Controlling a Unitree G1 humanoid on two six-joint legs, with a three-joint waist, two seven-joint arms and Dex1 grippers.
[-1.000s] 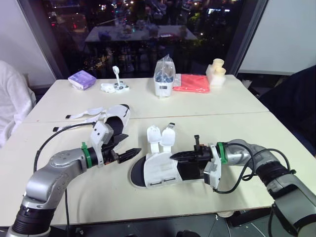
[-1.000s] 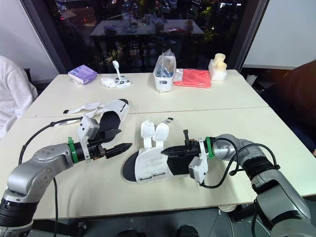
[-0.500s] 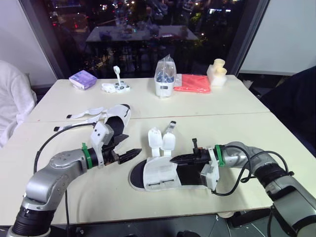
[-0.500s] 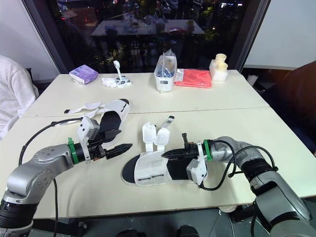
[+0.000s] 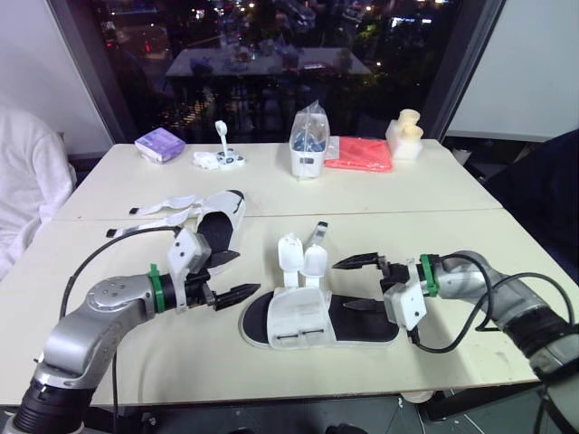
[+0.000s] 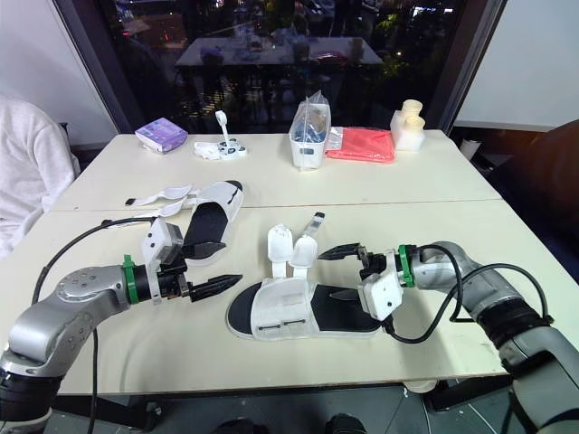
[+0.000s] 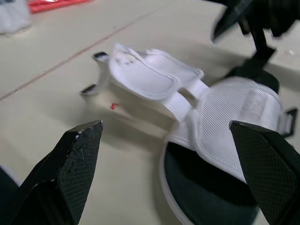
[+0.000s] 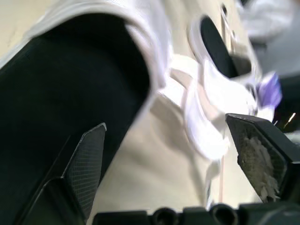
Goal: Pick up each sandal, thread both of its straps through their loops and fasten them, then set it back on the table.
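A white strap sandal with a black footbed (image 5: 303, 318) lies flat on the pale cream surface (image 5: 407, 203), between your two arms. Its two white straps (image 5: 301, 257) stand up unfastened on the far side, not yet threaded through their loops.

Your right pincer (image 5: 340, 286) is at the heel end with its fingers wide apart. The lower finger lies over the black footbed and the upper one hangs in the air above, so it clamps nothing. That looks like a stance for gripping the sole to lift it.

Your left pincer (image 5: 251, 292) hovers just beside the toe, fingers apart and empty, likely ready to take a strap.

A second matching sandal (image 5: 220, 224) waits farther back, beyond your left arm, with its straps splayed open.
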